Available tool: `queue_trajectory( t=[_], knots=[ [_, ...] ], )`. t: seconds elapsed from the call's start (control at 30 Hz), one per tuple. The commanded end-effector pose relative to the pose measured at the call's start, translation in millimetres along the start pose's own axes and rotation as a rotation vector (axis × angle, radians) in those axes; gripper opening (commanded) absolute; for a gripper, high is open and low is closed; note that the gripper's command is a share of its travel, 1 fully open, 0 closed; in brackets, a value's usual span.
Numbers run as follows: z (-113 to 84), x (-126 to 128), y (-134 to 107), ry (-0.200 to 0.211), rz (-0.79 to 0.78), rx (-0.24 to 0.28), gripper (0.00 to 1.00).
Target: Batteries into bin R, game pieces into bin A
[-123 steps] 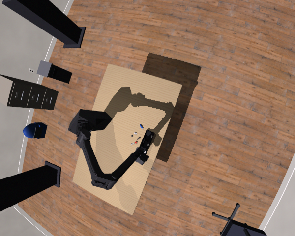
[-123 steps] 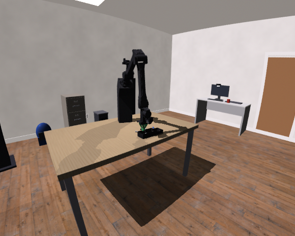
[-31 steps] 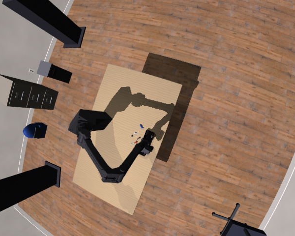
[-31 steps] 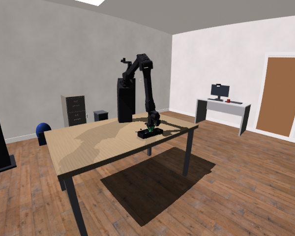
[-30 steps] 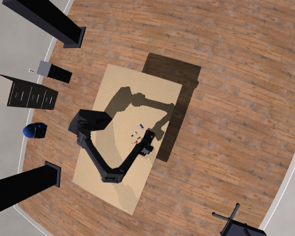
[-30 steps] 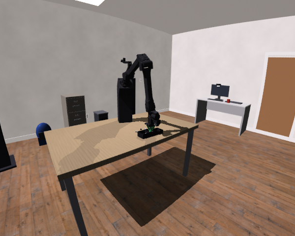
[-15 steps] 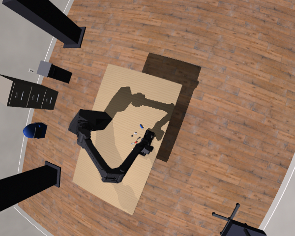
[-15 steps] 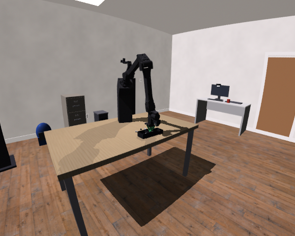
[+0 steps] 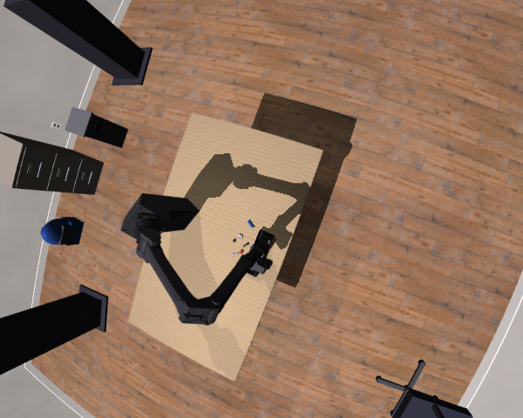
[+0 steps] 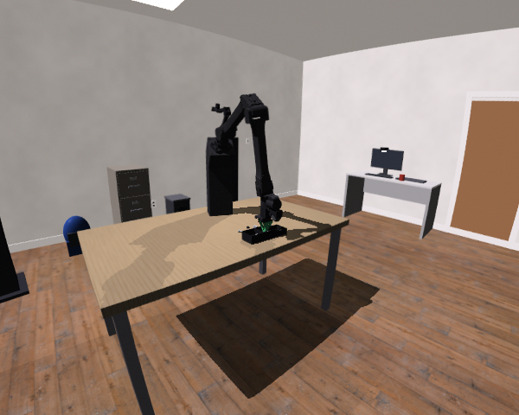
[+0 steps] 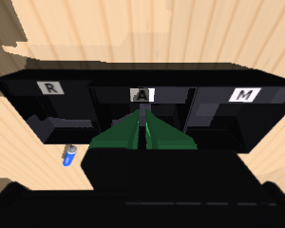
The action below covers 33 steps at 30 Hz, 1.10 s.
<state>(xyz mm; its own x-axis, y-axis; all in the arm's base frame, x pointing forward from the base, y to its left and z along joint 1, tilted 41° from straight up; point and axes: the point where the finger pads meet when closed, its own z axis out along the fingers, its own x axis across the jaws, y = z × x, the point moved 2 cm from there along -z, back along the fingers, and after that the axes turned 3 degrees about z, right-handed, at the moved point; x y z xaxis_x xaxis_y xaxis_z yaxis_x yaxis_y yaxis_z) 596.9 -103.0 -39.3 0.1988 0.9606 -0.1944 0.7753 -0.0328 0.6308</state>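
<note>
Three bins are forming one black row (image 9: pixel 265 235) (image 10: pixel 250 237) (image 11: pixel 142 76) on the table (image 9: pixel 207 135) (image 10: pixel 183 263) (image 11: pixel 133 19). Wrist view, left to right:

Bin R (image 11: pixel 32 99) is sitting at the left end. One blue battery (image 9: pixel 251 224) (image 11: pixel 69 156) is lying on the table just outside it, silver end pointing toward the row.

Bin A (image 11: pixel 116 96) is sitting in the middle. The gripper (image 9: pixel 258 259) (image 10: pixel 265 224) (image 11: pixel 142 113) is pointing down at it, green fingers standing nearly together, gripping nothing. Much of A's inside is hiding behind them; contents: can't tell.

Bin M (image 11: pixel 218 95) is sitting at the right end.

Top view, left to right: a small dark piece (image 9: pixel 234 239), a thin pale piece (image 9: pixel 235 254), a small white piece (image 9: pixel 240 235), a red piece (image 9: pixel 241 252) and a dark elongated piece (image 9: pixel 246 245) are lying loose between arm base and row. They're showing too small to identify, so game pieces: can't tell.
</note>
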Motion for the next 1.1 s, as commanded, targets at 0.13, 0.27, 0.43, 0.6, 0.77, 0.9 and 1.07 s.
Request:
queue_trajectory(
  t=[0.13, 0.27, 0.43, 0.6, 0.77, 0.9, 1.07],
  knots=[
    [-20.6, 3.2, 9.5, 0.007, 0.002, -0.017, 0.08],
    [-26.5, 6.2, 9.7, 0.009, 0.0, -0.018, 0.08],
    [-33.1, 6.0, 9.7, 0.008, 0.0, -0.019, 0.08],
    [-37.1, 5.9, 9.7, 0.008, 0.0, -0.019, 0.08],
    [-54.3, 5.7, 9.7, 0.008, 0.003, -0.02, 0.08],
    [-68.8, 5.7, 9.6, 0.008, 0.003, -0.021, 0.08],
    [-56.1, 10.1, -6.0, 0.01, -0.008, 0.01, 0.08]
  ],
)
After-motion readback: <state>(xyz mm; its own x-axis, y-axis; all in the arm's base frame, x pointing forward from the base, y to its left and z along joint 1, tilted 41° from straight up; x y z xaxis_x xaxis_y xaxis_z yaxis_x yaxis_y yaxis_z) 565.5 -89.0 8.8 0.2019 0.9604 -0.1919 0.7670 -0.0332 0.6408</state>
